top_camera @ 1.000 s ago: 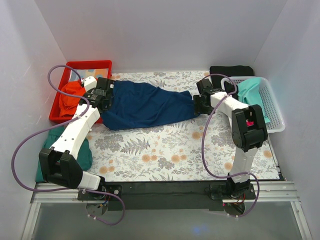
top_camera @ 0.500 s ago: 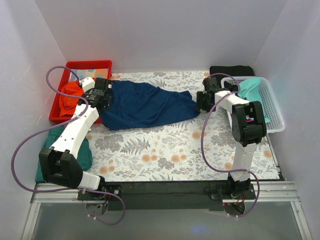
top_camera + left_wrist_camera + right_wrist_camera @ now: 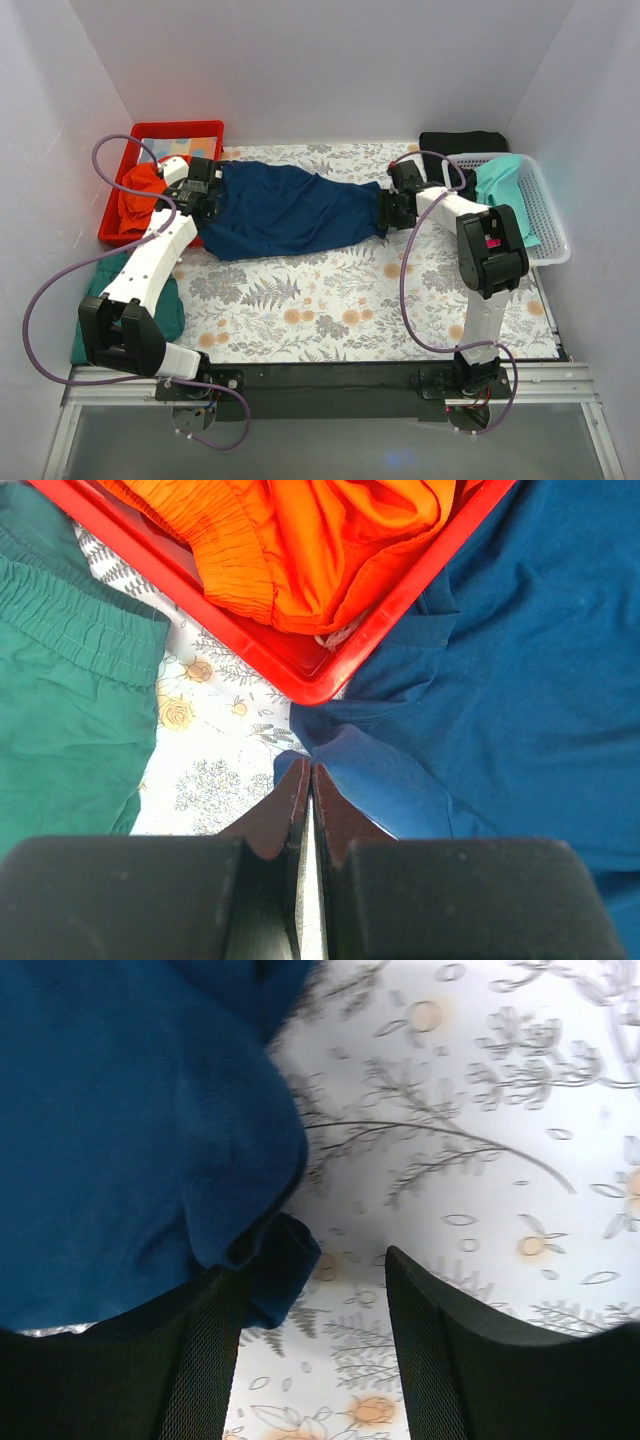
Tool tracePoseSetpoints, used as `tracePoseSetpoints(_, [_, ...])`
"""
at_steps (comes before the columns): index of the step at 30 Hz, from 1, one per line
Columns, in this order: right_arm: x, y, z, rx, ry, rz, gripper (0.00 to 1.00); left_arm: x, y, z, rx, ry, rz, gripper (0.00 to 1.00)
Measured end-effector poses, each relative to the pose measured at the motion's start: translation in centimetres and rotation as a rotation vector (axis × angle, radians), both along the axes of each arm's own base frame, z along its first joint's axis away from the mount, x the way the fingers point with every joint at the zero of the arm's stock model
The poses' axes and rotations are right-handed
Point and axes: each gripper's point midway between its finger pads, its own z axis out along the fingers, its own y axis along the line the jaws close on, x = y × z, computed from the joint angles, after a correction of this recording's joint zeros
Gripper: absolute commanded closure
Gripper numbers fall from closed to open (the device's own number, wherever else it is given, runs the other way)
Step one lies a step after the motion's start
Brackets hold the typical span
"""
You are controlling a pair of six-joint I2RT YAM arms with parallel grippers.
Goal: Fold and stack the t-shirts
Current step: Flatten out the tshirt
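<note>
Floral table (image 3: 300,320) bears navy t-shirt (image 3: 290,210), red tray (image 3: 180,126), white basket (image 3: 550,215), green garment (image 3: 172,310)

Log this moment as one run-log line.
shirt: navy t-shirt stretched across table | left tool: shut on its edge beside red tray | right tool: open at opposite shirt corner | fold: not yet done

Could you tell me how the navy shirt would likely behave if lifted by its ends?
Probably floppy: the navy shirt lies wrinkled and bunched, so its middle would likely sag. It seems thin and light: the left gripper pinches an edge with its jaws nearly touching. The corner by the open right gripper could slip free.
</note>
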Motion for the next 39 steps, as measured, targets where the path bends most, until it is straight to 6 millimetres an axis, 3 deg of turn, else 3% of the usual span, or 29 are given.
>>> tracePoseSetpoints(4, [-0.8, 1.8, 0.0, -0.013, -0.001, 0.046, 0.49, 0.1, 0.1, 0.0, -0.002, -0.003, 0.004, 1.0])
tracePoseSetpoints(5, [-1.0, 2.3, -0.1, -0.018, -0.001, 0.058, 0.65, 0.1, 0.1, -0.1, -0.003, -0.002, 0.004, 1.0])
tracePoseSetpoints(8, [-1.6, 3.1, -0.3, -0.032, 0.005, 0.084, 0.89, -0.1, 0.1, -0.4, -0.003, 0.006, 0.003, 1.0])
tracePoseSetpoints(10, [-1.8, 3.1, -0.3, -0.039, 0.012, 0.081, 0.97, -0.1, 0.1, -0.5, -0.004, 0.009, 0.002, 1.0])
tracePoseSetpoints(18, [-1.8, 2.6, -0.3, -0.058, 0.014, 0.055, 0.99, -0.1, 0.3, -0.5, -0.005, 0.006, 0.007, 1.0])
tracePoseSetpoints(23, [-2.8, 0.5, 1.0, -0.144, 0.024, 0.016, 0.99, 0.0, 0.2, -0.1, -0.007, 0.005, 0.002, 1.0])
tracePoseSetpoints(27, [-2.9, -1.3, 6.5, -0.186, -0.077, -0.025, 0.99, 1.1, -0.1, 2.8, -0.021, -0.057, -0.015, 1.0])
tracePoseSetpoints(35, [-0.2, -3.6, 25.9, -0.152, -0.509, -0.151, 0.99, 4.6, -1.2, 14.2, -0.072, -0.352, -0.063, 1.0])
tracePoseSetpoints(39, [0.0, -4.9, 33.3, -0.142, -0.669, -0.198, 0.99, 5.5, -1.8, 20.1, -0.088, -0.503, -0.114, 1.0])
